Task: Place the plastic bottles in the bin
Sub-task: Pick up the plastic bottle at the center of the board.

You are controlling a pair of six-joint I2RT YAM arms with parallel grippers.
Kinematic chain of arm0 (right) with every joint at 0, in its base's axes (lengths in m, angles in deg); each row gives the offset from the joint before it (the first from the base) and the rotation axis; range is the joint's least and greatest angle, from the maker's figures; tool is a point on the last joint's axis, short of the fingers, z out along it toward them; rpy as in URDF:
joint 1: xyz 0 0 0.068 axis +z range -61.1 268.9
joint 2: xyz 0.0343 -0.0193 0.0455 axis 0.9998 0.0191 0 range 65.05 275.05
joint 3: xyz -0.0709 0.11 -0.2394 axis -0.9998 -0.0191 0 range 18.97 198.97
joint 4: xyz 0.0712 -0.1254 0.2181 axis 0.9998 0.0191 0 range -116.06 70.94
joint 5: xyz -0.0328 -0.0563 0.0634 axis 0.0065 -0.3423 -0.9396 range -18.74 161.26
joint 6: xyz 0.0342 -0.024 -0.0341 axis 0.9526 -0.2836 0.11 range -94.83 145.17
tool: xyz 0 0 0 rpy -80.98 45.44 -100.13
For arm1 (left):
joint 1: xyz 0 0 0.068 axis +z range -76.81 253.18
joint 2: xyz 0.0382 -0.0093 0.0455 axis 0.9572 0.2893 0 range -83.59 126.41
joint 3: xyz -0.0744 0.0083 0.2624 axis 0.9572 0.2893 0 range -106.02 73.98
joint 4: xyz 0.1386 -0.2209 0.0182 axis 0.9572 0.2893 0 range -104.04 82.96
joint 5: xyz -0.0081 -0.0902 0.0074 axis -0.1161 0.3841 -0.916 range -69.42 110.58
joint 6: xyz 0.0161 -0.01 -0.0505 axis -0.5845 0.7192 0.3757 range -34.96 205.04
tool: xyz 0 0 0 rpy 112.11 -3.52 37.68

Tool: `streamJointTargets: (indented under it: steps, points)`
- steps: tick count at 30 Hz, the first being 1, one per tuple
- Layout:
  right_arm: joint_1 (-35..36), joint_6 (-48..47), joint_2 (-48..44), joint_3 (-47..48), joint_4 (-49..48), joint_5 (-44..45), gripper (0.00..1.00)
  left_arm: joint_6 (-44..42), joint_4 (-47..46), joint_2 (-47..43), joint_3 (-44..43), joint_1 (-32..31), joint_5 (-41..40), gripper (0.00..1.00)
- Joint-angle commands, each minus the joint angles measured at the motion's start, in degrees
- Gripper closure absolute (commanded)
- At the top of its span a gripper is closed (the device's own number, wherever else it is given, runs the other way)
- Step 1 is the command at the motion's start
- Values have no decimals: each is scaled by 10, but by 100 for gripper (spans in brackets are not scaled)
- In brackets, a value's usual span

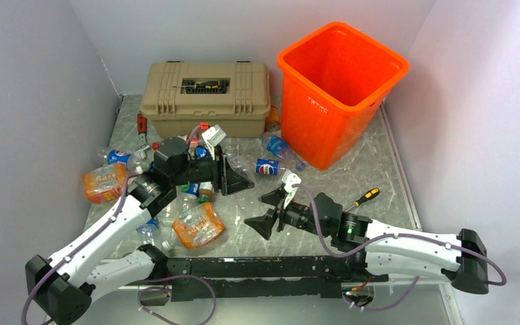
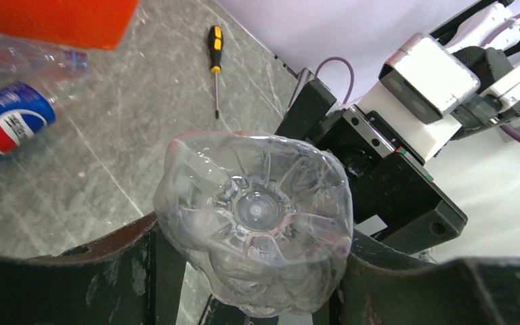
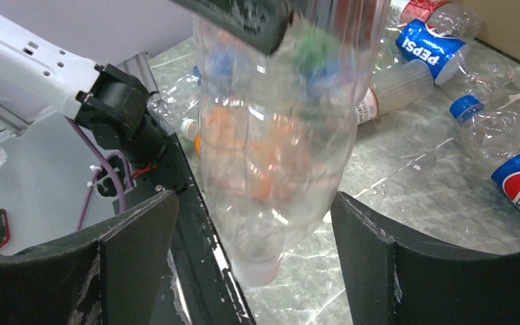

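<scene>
A clear crushed plastic bottle [image 2: 257, 210] is clamped between my left gripper's [image 1: 240, 177] fingers, its ribbed base facing the left wrist camera. In the right wrist view the same bottle [image 3: 277, 135] hangs neck-down between the fingers of my right gripper [image 3: 250, 257], which stand wide and clear of it on both sides. The right gripper [image 1: 265, 211] is just right of and below the left one. The orange bin [image 1: 342, 88] stands at the back right. A Pepsi bottle [image 1: 269, 167] and orange-wrapped bottles [image 1: 198, 225] lie on the table.
A tan toolbox [image 1: 206, 95] sits at the back, left of the bin. A yellow-handled screwdriver [image 1: 365, 197] lies right of the right gripper. More bottles are scattered at the left around another orange-wrapped one [image 1: 105, 181]. Walls close in on three sides.
</scene>
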Motion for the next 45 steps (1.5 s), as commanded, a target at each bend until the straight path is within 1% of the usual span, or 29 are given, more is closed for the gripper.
streamJointTargets:
  steps: [1, 4, 7, 9, 10, 11, 12, 13, 16, 17, 19, 21, 23, 26, 29, 32, 38, 43, 45]
  points:
    - [3, 42, -45, 40, 66, -24, 12, -80, 39, -22, -82, -2, -55, 73]
    - [2, 73, -82, 40, 82, -43, 11, -145, 66, -23, -123, -2, -81, 80]
    - [0, 123, -119, 26, 64, -24, 11, -237, 77, -31, -143, -2, -78, 86]
    - [-9, 173, -138, 14, 34, -12, 11, -325, 51, -52, -115, -2, -61, 90]
    - [-21, 199, -144, 10, 14, -22, 10, -392, 30, -73, -94, -6, -53, 91]
    - [-37, 228, -146, 10, -1, -38, 10, -420, 10, -92, -71, -10, -54, 93]
    - [-58, 260, -146, 13, -10, -53, 10, -466, -12, -111, -50, -16, -61, 96]
    - [-83, 295, -142, 17, -20, -79, 10, -530, -19, -127, -36, -22, -69, 100]
    - [-186, 434, -115, 21, -65, -182, 10, -657, -5, -159, -16, -41, -85, 100]
    - [-221, 479, -98, 18, -90, -220, 10, -698, 3, -168, -10, -46, -90, 100]
    - [-270, 559, -52, 14, -153, -285, 10, -801, 13, -188, 9, -60, -96, 100]
    - [-288, 589, 0, 28, -182, -320, 10, -887, 1, -209, 42, -76, -119, 100]
    - [-289, 588, 47, 54, -173, -330, 9, -969, -23, -229, 80, -90, -150, 100]
    - [-289, 593, 89, 87, -181, -343, 8, -1095, -41, -249, 137, -104, -187, 100]
    - [-288, 600, 128, 119, -192, -352, 6, -1167, 1, -247, 147, -112, -210, 100]
    - [-288, 612, 171, 142, -197, -353, 5, -1201, 6, -247, 160, -122, -223, 100]
    - [-287, 636, 270, 185, -223, -369, 4, -1240, 24, -254, 176, -153, -249, 100]
    - [-283, 616, 331, 242, -195, -383, 4, -1264, 53, -264, 181, -174, -270, 100]
    - [-282, 614, 354, 261, -197, -399, 5, -1268, 62, -270, 183, -177, -274, 100]
